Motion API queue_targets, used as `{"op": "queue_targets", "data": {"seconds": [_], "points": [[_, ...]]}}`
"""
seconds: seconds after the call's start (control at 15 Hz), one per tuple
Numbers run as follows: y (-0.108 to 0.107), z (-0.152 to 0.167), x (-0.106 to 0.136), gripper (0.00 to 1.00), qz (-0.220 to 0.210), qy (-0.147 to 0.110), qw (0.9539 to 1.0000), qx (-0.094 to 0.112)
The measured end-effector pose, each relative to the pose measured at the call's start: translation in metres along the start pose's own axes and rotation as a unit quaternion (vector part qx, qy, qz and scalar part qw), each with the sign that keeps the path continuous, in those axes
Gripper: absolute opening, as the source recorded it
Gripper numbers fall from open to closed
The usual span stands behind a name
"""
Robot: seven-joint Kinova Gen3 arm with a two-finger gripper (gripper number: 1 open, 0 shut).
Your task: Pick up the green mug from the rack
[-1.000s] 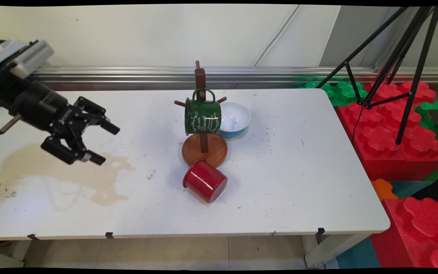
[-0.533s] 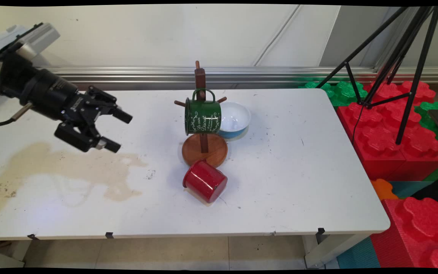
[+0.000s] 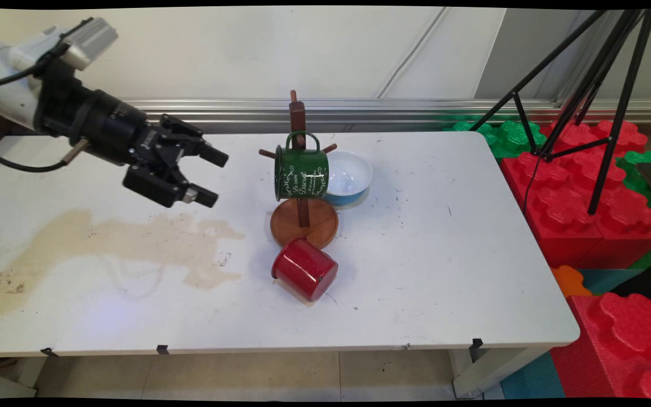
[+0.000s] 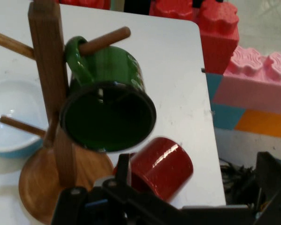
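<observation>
Hand view: bowl [image 4: 9,117] cut off at picture edge and part-hidden by rack post [image 4: 49,70]. Main view: green mug [image 3: 301,172] hides bowl's left side; mug lettering unreadable.

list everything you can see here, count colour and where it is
table: 1, white, fills the middle of the main view
arm's shadow: 1, tan, on the table's left part
mug tree: 1, brown wood, round base, mid-table
green mug: 1, green with white lettering, hanging by its handle on a peg of the mug tree
red mug: 1, red, lying on its side in front of the mug tree's base
bowl: 1, white inside, blue outside, just right of the mug tree
foam blocks: several, mostly red, some green, orange and blue, right of the table
tripod: 1, black, standing on the foam blocks at upper right
gripper: 1, black, above the table left of the green mug, fingers open, holding nothing
</observation>
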Motion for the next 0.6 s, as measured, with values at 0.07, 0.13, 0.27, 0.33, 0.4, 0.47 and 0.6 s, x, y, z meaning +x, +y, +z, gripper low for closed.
{"op": "queue_targets", "data": {"seconds": [0.07,0.13,0.27,0.33,0.4,0.47,0.6], "points": [[-0.001,0.005,0.000,1.00,-0.003,0.004,1.0000,0.002],[-0.002,0.010,0.000,1.00,-0.006,0.008,0.9999,0.004],[-0.004,0.019,0.000,1.00,-0.011,0.014,0.9998,0.008],[-0.004,0.026,0.000,1.00,-0.014,0.017,0.9997,0.010],[-0.005,0.030,-0.001,1.00,-0.017,0.019,0.9996,0.011],[-0.005,0.034,-0.002,1.00,-0.019,0.021,0.9995,0.012],[-0.005,0.045,-0.003,1.00,-0.025,0.026,0.9993,0.014]]}}
